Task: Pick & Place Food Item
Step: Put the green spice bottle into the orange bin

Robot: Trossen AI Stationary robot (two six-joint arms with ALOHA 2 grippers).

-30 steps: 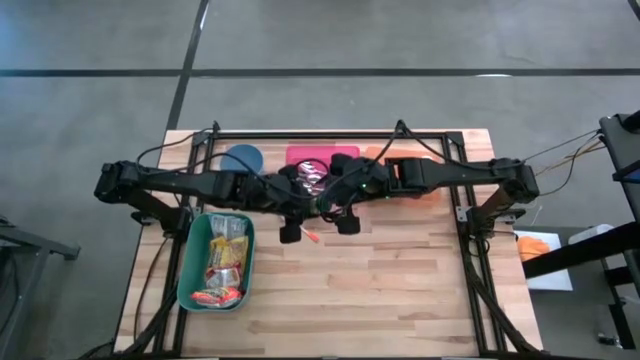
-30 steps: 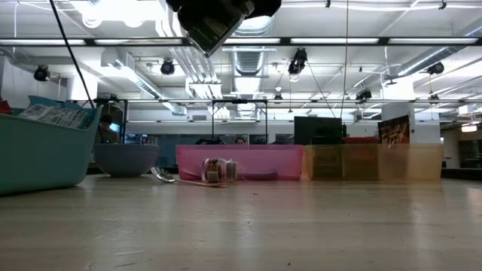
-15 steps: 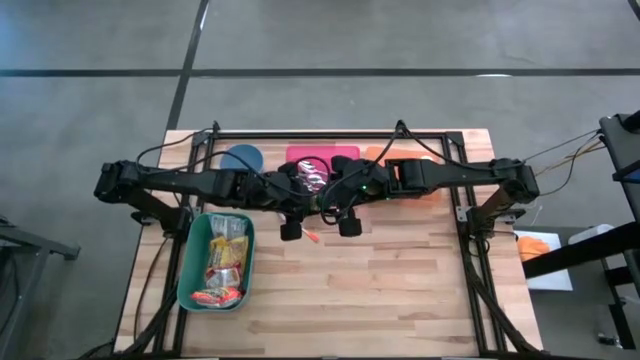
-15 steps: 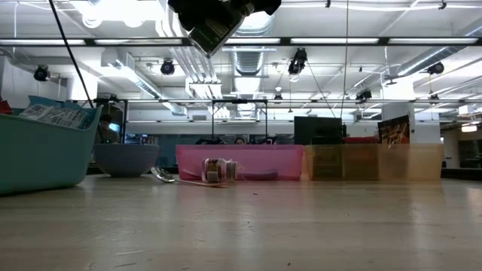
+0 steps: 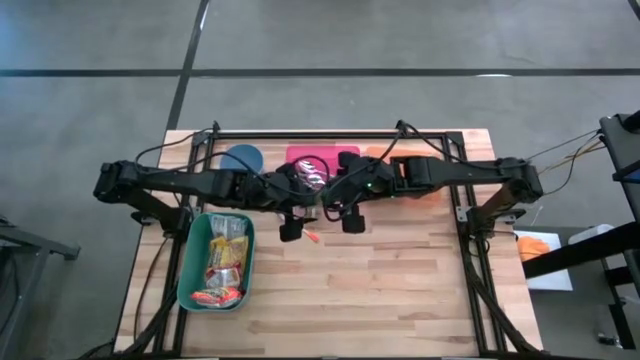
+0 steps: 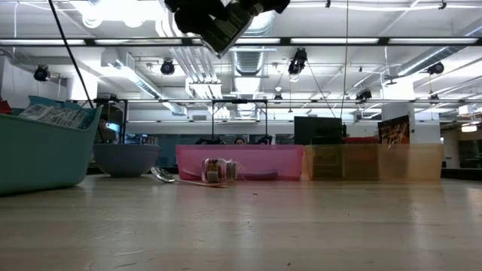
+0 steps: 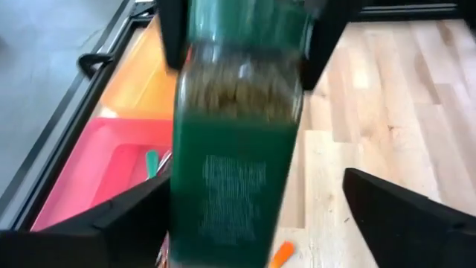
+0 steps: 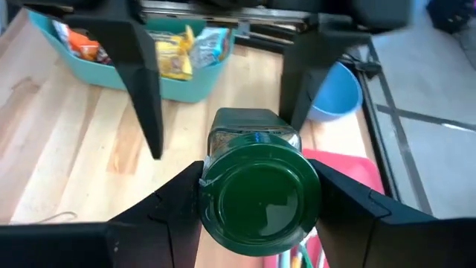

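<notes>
Wooden table (image 5: 380, 290), green-lidded spice jar (image 8: 256, 190) clamped in right tool (image 8: 253, 195) above pink tray (image 5: 345, 152), left tool (image 7: 249, 205) fingers apart around jar, teal snack bin (image 5: 196, 262) nearby.

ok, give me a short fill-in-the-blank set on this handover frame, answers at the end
1. The jar held between the two grippers has a ____ lid.
2. The right gripper is shut on the jar at its ____ end.
3. The left gripper has its fingers ____ on either side of the jar.
4. The snack packets lie in the ____ bin.

Missing words: green; lid; open; teal
</notes>
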